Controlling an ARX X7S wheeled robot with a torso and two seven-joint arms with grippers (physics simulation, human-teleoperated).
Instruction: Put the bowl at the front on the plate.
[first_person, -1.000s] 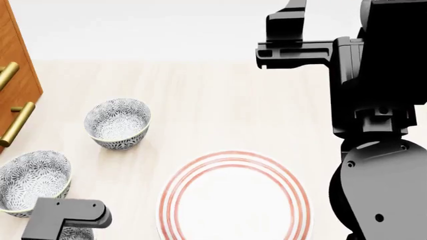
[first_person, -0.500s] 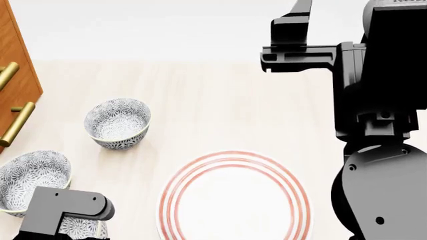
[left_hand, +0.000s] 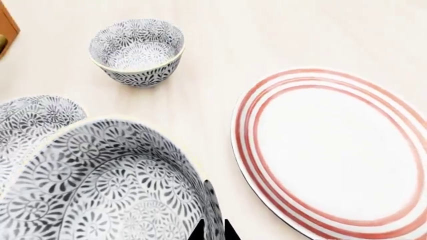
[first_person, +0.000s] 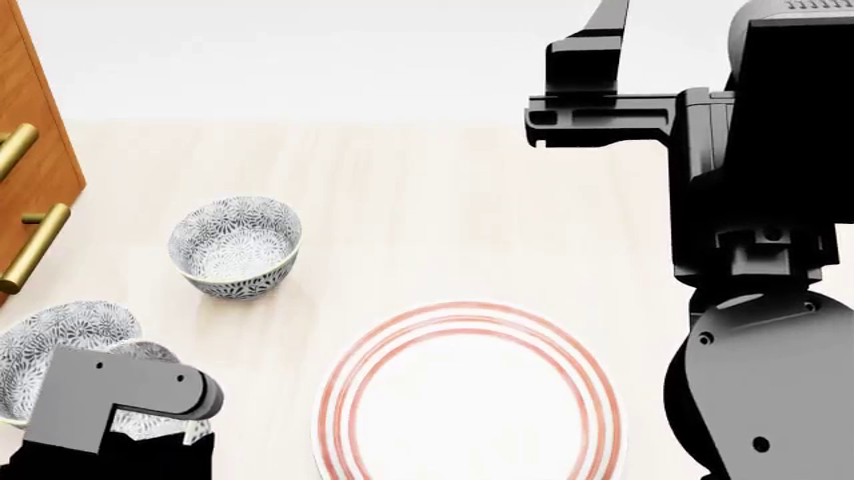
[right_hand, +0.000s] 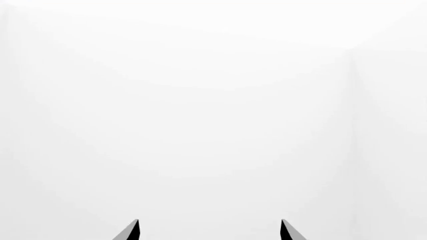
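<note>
The bowl (left_hand: 100, 190) at the front, white with a dense grey-blue flower pattern, fills the near part of the left wrist view. My left gripper (left_hand: 213, 231) is shut on its rim, one fingertip inside the wall and one outside. In the head view the bowl (first_person: 150, 352) peeks out from under my left arm, left of the plate. The plate (left_hand: 243, 130) is wide and white with thin red rings and lies flat beside the bowl, also seen in the head view (first_person: 347, 370). My right gripper (right_hand: 209, 230) is open, held high at the far right (first_person: 601, 40), with only white wall before it.
A second patterned bowl (first_person: 47, 340) sits just left of the held one, its rim close to it (left_hand: 33, 115). A third bowl (first_person: 234, 245) stands farther back (left_hand: 137, 50). A wooden cabinet (first_person: 34, 110) with brass handles borders the left edge. My right arm (first_person: 761, 250) fills the right side.
My left gripper has risen with the front bowl in it, which now shows higher in the head view, against the second bowl. The right arm has drifted slightly right.
</note>
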